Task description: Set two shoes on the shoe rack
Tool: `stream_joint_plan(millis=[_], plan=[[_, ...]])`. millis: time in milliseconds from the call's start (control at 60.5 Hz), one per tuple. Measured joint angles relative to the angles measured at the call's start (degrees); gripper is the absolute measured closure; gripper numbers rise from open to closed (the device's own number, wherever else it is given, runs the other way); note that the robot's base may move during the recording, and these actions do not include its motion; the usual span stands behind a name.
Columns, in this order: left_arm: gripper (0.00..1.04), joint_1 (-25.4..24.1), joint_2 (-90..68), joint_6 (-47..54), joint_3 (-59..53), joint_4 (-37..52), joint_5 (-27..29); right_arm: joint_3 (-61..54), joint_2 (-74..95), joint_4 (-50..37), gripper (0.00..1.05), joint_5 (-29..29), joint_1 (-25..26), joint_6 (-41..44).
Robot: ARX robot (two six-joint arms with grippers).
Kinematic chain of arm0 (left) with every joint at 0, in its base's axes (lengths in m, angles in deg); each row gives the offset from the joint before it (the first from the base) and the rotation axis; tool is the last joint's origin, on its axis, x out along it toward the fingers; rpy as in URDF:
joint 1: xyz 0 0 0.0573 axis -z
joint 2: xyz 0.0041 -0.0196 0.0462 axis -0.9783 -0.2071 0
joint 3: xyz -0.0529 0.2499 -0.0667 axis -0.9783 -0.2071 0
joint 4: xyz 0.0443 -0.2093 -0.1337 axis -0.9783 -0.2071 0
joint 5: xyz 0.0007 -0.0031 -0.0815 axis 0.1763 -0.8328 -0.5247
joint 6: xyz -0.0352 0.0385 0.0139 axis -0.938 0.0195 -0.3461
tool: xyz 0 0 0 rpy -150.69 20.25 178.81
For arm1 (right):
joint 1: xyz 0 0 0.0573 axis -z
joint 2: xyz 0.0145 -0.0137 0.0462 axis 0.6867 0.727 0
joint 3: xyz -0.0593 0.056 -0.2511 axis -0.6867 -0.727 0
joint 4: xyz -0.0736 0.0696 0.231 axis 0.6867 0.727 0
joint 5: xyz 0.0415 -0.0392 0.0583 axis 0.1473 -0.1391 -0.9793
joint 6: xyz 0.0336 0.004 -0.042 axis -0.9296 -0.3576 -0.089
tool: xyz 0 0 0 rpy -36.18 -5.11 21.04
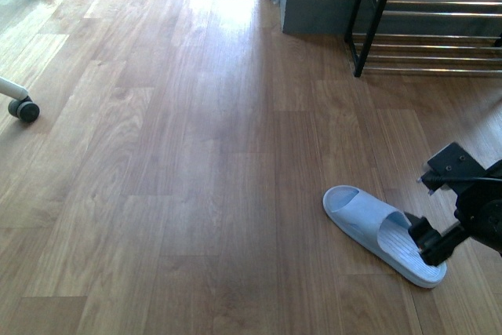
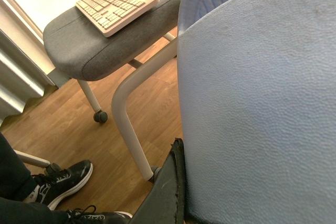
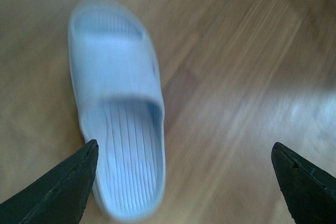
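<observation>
Far left in the front view, a chair caster (image 1: 25,110) stands on the bare wooden floor (image 1: 196,154), and the left arm is out of sight there. Its wrist camera is almost filled by the lifted slipper (image 2: 252,103), a pale blue slide whose pebbled strap faces the lens. One dark finger (image 2: 168,190) of the left gripper (image 2: 177,182) lies against the slipper's edge. The other finger is hidden, so I judge that the gripper is clamped on this slipper and keeping it off the ground. Behind it are a grey chair (image 2: 89,51) carrying a keyboard (image 2: 115,6), which suggests the arm is parked off to the side. Further right, the floor slipper (image 1: 376,229) lies flat and sole down, its toe pointing away from the robot and its ribbed heel end nearest the arm. The right gripper (image 1: 430,247) hangs over that heel with its fingers spread wide. In its wrist view (image 3: 184,148), one fingertip sits just beside the heel's rim and the other is well out over bare boards, so it is not yet squared up on the slipper. It probably needs to shift across before closing. At the far right, well beyond both, the shoe rack (image 1: 376,13) stands by the wall, and the bars in view carry nothing.
</observation>
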Motion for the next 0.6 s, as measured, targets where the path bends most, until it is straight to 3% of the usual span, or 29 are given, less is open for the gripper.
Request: stream_joint_plan(millis=[50, 165, 595], plan=[[1.03, 0.0, 0.0, 0.0, 0.0, 0.0, 0.0, 1.9, 3.1, -6.0, 0.09, -1.7, 0.4, -6.4], [1.03, 0.0, 0.0, 0.0, 0.0, 0.0, 0.0, 5.2, 5.6, -6.2, 0.09, -2.0, 0.8, -11.7], [1.03, 0.0, 0.0, 0.0, 0.0, 0.0, 0.0, 16.7, 8.2, 17.0, 0.09, -1.0, 3.3, -10.0]])
